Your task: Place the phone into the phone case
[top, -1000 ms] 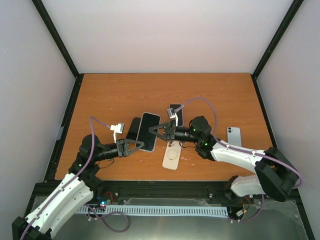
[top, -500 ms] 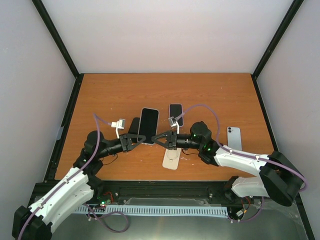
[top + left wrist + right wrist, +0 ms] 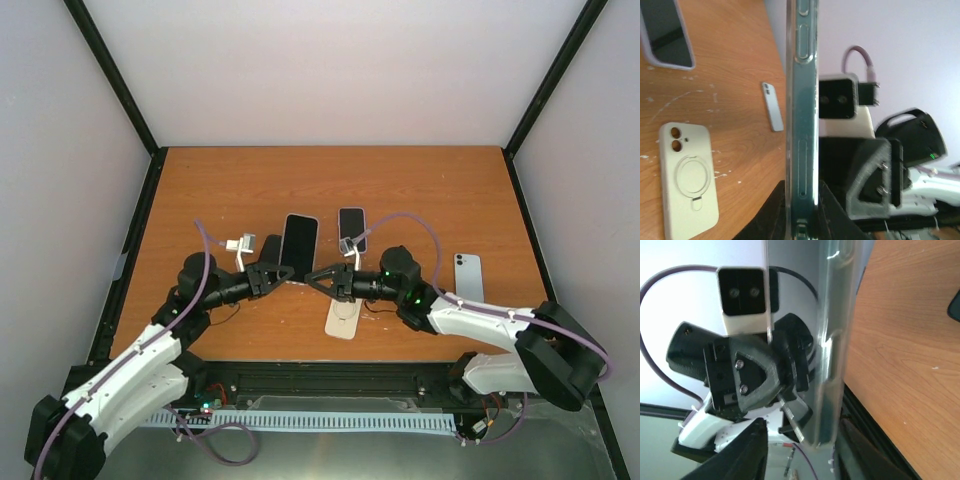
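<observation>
The phone case [image 3: 802,100] is being pinched by the left gripper [image 3: 286,273], with the right gripper [image 3: 311,277] straddling it, grip unclear. Seating the phone [image 3: 299,238] seems under way, needing its corners pressed home.

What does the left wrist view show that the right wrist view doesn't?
Only left wrist: the cream ring case, the small pale phone and a dark-screened phone, all lying on the table. Only right wrist: the left arm's wrist camera, beside the clear case. Both: the clear case edge-on up the middle, with bare orange table alongside.
</observation>
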Available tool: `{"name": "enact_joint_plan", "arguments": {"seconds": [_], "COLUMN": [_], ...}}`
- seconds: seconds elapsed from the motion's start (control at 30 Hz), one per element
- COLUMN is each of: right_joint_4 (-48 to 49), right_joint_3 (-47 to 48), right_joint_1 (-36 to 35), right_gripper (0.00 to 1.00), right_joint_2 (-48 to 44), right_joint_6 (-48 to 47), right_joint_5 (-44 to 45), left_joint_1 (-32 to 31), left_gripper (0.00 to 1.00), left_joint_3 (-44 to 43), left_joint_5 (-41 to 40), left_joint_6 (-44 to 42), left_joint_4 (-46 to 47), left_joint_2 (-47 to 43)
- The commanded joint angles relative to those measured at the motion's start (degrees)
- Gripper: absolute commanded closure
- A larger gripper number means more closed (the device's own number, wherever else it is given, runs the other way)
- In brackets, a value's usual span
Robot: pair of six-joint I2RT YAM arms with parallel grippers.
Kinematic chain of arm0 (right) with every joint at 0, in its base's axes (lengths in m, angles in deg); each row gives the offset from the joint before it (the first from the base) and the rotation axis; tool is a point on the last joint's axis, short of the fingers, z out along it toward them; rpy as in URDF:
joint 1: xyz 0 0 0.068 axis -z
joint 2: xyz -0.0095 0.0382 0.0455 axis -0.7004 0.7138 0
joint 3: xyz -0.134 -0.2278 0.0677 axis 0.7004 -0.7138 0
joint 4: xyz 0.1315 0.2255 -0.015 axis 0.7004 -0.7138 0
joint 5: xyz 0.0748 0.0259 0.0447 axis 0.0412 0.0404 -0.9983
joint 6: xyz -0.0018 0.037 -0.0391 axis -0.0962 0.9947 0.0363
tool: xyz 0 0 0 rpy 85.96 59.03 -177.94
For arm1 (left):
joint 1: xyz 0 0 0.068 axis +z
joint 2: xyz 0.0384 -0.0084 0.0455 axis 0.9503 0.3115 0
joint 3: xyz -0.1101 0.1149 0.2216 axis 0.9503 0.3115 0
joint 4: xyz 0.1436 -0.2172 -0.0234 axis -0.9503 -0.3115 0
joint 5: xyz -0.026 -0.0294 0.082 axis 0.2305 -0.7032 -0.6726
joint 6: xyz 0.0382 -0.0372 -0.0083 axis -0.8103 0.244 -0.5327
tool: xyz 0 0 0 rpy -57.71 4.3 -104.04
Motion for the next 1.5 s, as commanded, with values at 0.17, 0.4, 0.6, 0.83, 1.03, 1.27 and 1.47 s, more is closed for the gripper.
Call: {"name": "enact_joint_plan", "arguments": {"seconds": [0.17,0.4,0.6,0.83,1.03,1.27,1.47], "right_joint_4": [-28.98,-46.89,-56.86,-65.96,-73.36,-74.72,-74.16], "right_joint_3": [3.99,7.28,9.50,12.18,12.24,11.30,10.61], "right_joint_1": [-0.15,0.36,0.89,1.56,2.13,2.31,2.37], "right_gripper": [0.15,0.00,0.00,0.00,0.00,0.00,0.00], "right_joint_2": [-10.39,-16.64,-16.83,-16.49,-17.72,-18.66,-18.39], "right_joint_6": [-14.72,-20.78,-20.92,-20.90,-17.61,-15.69,-17.30], "right_joint_5": [13.34,25.09,31.75,38.92,46.83,48.06,46.70], "left_joint_1": [3.48,7.39,9.32,9.87,9.97,9.97,9.97], "left_gripper": [1.00,1.00,1.00,0.95,0.81,0.66,0.37], "left_joint_3": [-7.30,-12.66,-22.66,-32.04,-34.57,-33.97,-33.72], "left_joint_5": [-3.00,0.58,2.70,3.90,3.60,2.94,-2.66], "left_joint_6": [-9.38,-11.65,-14.17,-15.43,-16.18,-17.15,-20.45], "left_joint_4": [-2.30,3.54,5.37,5.50,4.74,3.33,-4.37], "left_joint_2": [12.38,28.16,43.65,58.95,65.53,67.85,62.93]}}
